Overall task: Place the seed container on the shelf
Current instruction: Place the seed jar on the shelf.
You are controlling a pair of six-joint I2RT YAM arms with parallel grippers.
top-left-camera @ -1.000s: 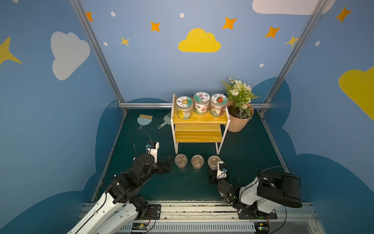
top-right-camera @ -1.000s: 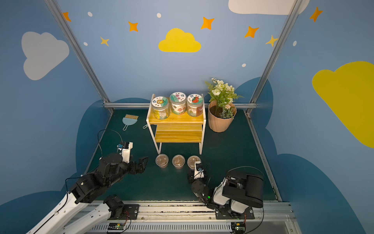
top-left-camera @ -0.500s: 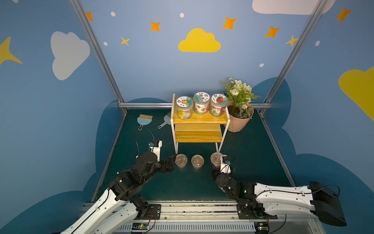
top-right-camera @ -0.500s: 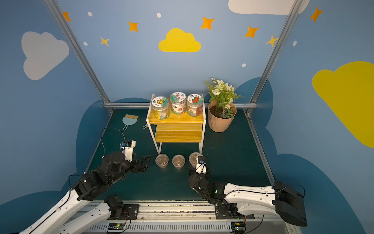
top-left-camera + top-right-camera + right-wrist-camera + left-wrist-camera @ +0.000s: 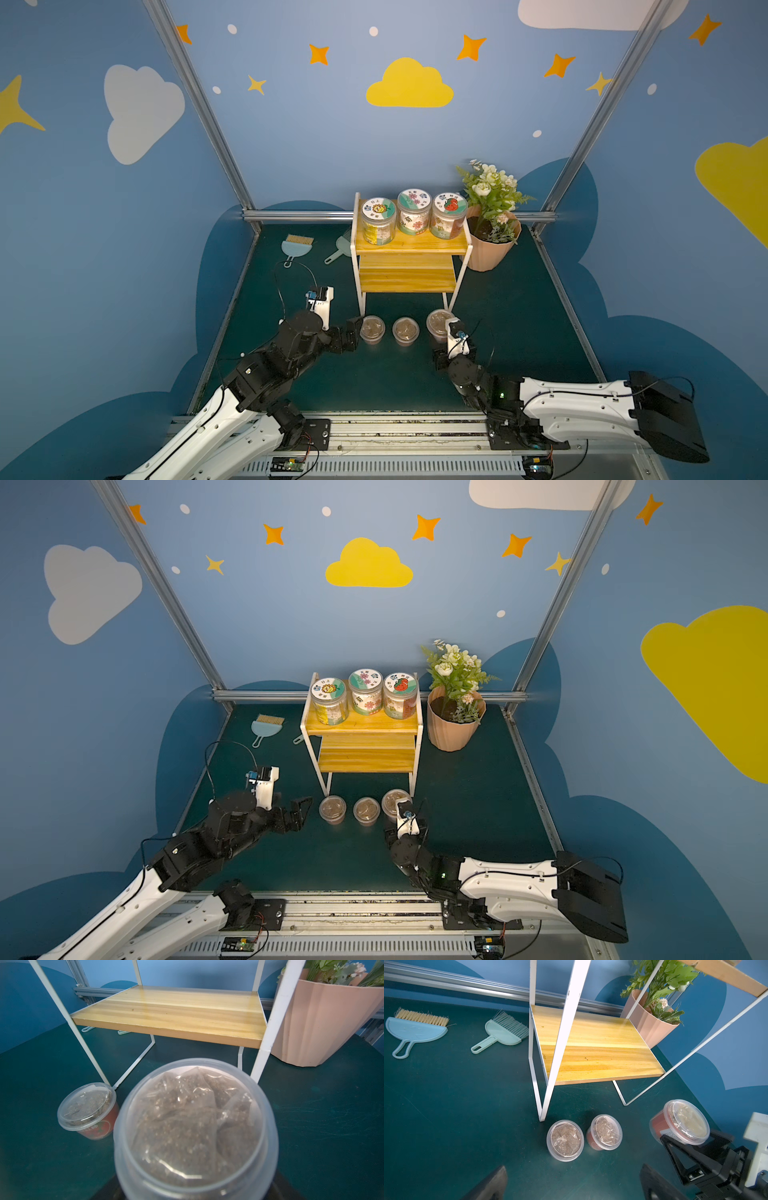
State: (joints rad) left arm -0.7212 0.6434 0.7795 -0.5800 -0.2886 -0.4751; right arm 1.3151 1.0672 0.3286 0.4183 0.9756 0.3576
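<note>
Your right end effector [image 5: 691, 1142] is clenched around the round clear-plastic seed container [image 5: 683, 1120], which has a red-brown label and a see-through lid. Its black fingers [image 5: 720, 1139] press against the tub's sides. Seen from the left wrist, the tub tips and looks raised a little off the dark green counter [image 5: 519, 324]. Whether its base is fully clear, you cannot tell.

In both top views the tub sits just in front of the front right leg of the shelf [image 5: 409, 249], a small two-tier rack of yellow wooden boards in a white metal frame. It is not yet on either tier. From the right wrist, the lid fills the near view, with the lower yellow board [image 5: 176, 1007] beyond it.

Your left end effector [image 5: 301, 812] is released, jaws spread wide. It is low over the counter, near the left clear tub of brown seed [image 5: 372, 329] but apart from it. A middle clear tub [image 5: 405, 331] stands between that one and the held container.

On the top tier, three clear jars with picture-labelled lids [image 5: 413, 216] stand in a row. Just right of the shelf is a pink ribbed pot of white flowers and green leaves [image 5: 490, 249]. To its left lie two hand brushes — a pale blue one with tan bristles [image 5: 296, 248] and a pale green one [image 5: 500, 1032].
</note>
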